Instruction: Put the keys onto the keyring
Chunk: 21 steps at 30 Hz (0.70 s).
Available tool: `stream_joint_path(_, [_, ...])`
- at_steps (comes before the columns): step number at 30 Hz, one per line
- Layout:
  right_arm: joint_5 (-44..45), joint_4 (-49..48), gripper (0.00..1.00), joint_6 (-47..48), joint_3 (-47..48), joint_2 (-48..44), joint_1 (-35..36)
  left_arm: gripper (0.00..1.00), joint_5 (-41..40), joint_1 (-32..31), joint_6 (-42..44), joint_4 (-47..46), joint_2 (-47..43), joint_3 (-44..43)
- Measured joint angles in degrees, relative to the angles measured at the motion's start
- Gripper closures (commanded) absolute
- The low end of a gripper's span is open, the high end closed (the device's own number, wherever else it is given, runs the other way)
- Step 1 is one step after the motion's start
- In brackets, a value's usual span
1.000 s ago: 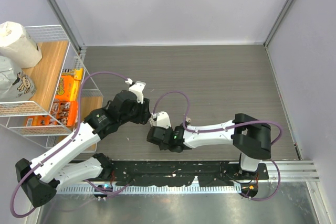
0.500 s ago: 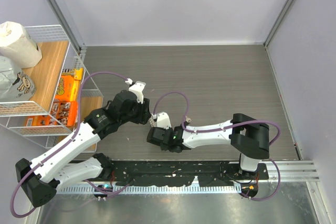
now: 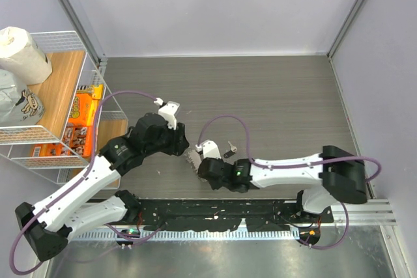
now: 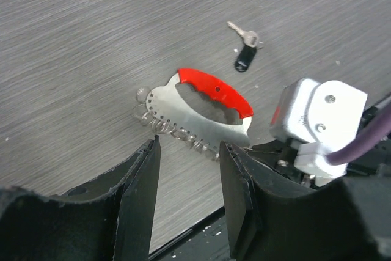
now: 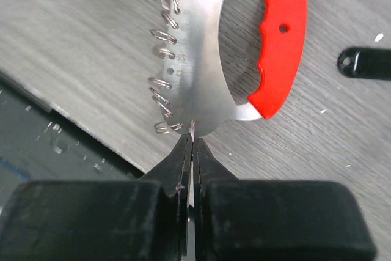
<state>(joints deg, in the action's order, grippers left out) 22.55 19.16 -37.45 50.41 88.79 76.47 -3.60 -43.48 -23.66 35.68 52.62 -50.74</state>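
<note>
- keyring (image 4: 174, 111): red grip, lying flat on desk (image 4: 91, 41)
- key (image 4: 247, 39): near keyring, apart
- right end effector (image 5: 191, 145): clenched on keyring's metal edge
- left end effector (image 4: 188, 151): released, above keyring

Red-handled silver metal keyring plate (image 4: 174, 111) lies flat on the grey grained table (image 4: 91, 29); 1 black-headed silver key (image 4: 246, 58) lies behind-right of it, apart; right gripper (image 5: 191, 145) pinches the plate's near edge

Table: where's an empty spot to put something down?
The far half of the table, up to the back wall, is bare, and so is the right side past the key. The near middle is crowded: the left end effector and right end effector meet at the keyring.
</note>
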Motion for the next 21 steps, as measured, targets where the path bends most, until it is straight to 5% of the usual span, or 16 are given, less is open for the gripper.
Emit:
stream_joint_path(10, [-10.78, 0.33, 0.94, 15.85, -1.99, -21.07, 0.09, 0.51, 11.85, 0.0, -0.13, -4.79, -8.72, 2.51])
stream_joint_path(21, [-24.48, 9.62, 0.95, 27.28, 3.39, -26.49, 0.2, 0.5, 26.14, 0.02, 0.07, -11.19, -16.13, 6.12])
